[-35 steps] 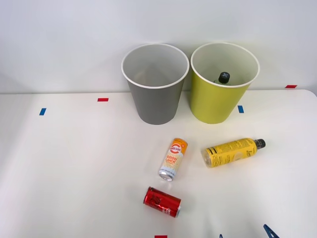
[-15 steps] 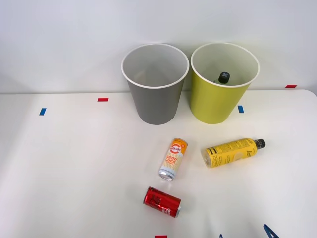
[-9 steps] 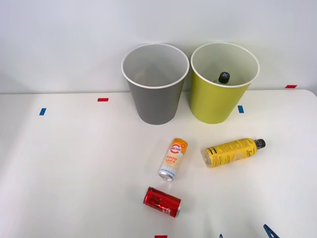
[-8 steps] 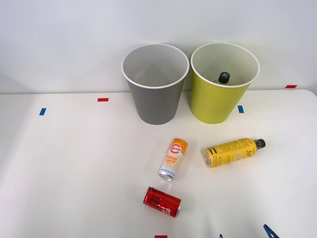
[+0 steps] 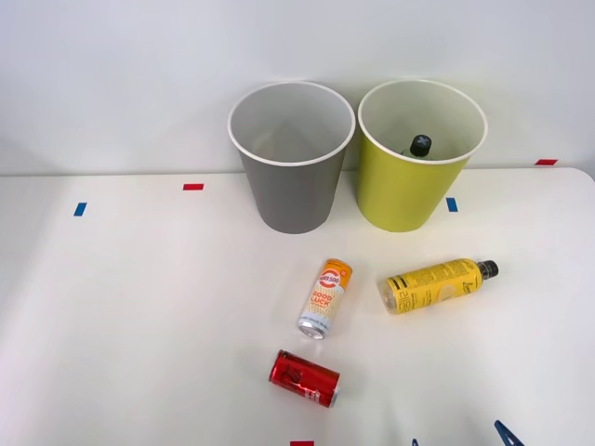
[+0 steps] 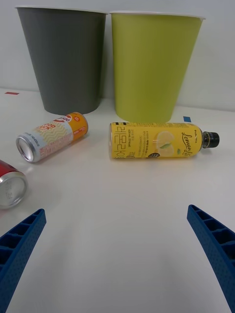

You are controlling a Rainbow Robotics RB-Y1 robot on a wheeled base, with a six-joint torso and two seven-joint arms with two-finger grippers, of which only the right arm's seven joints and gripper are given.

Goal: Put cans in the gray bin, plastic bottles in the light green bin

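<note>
The gray bin (image 5: 291, 177) and the light green bin (image 5: 409, 190) stand side by side at the back of the white table. A black bottle cap (image 5: 420, 146) pokes up inside the light green bin. Three things lie on their sides in front of the bins: a white-and-orange can (image 5: 325, 297), a red can (image 5: 304, 378) nearer me, and a yellow-label plastic bottle (image 5: 437, 284) with its black cap pointing right. My right gripper (image 5: 460, 442) sits low at the table's front edge, open and empty. From the wrist, its fingers (image 6: 215, 244) frame the yellow bottle (image 6: 156, 140), which lies a short way ahead.
Small red tape marks (image 5: 192, 187) and blue tape marks (image 5: 80, 209) dot the table. A plain wall rises right behind the bins. In the wrist view the white-and-orange can (image 6: 51, 136) and the red can (image 6: 10, 186) lie off to one side of the bottle.
</note>
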